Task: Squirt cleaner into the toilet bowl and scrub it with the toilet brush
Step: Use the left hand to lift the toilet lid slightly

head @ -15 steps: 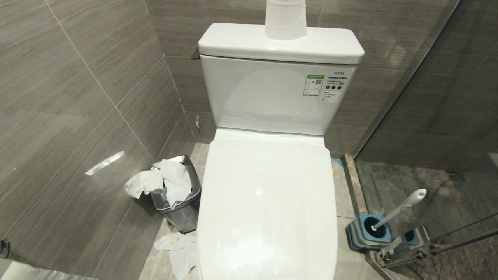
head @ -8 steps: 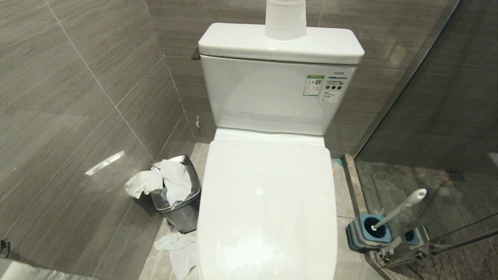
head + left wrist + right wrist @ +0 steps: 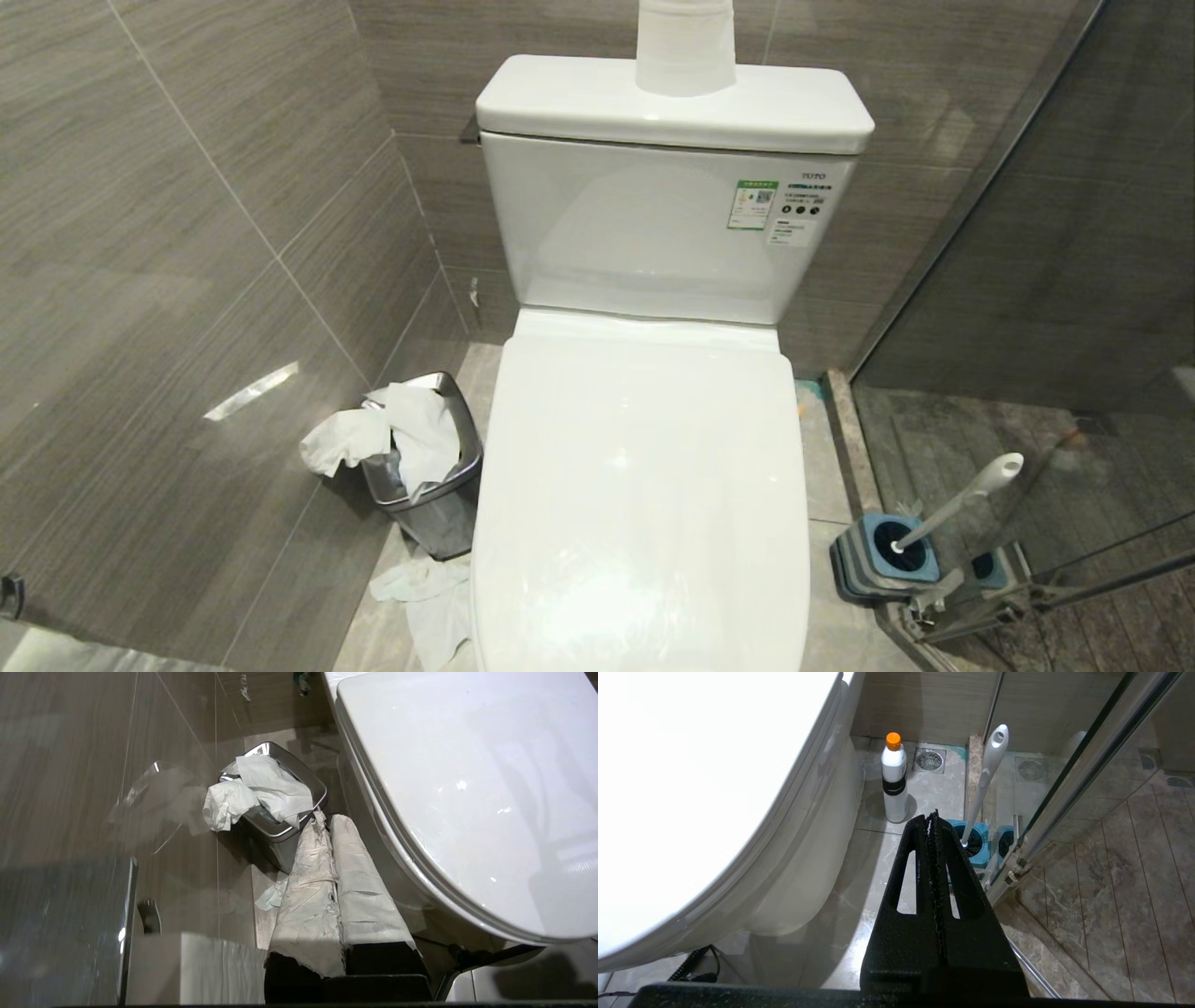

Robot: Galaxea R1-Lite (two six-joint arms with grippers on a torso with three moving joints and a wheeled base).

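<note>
Both sets of jaws are pressed together and hold nothing. The left gripper (image 3: 327, 819), its fingers wrapped in white tape, hangs low beside the toilet, pointing toward the steel bin (image 3: 280, 830) stuffed with tissue. The right gripper (image 3: 932, 816) hangs on the toilet's other side, aimed at the toilet brush (image 3: 987, 772), which stands tilted in its blue holder (image 3: 973, 842) by the glass door. The closed toilet lid (image 3: 644, 495) hides the bowl. A white bottle with an orange cap (image 3: 894, 781) stands on the floor near the holder.
</note>
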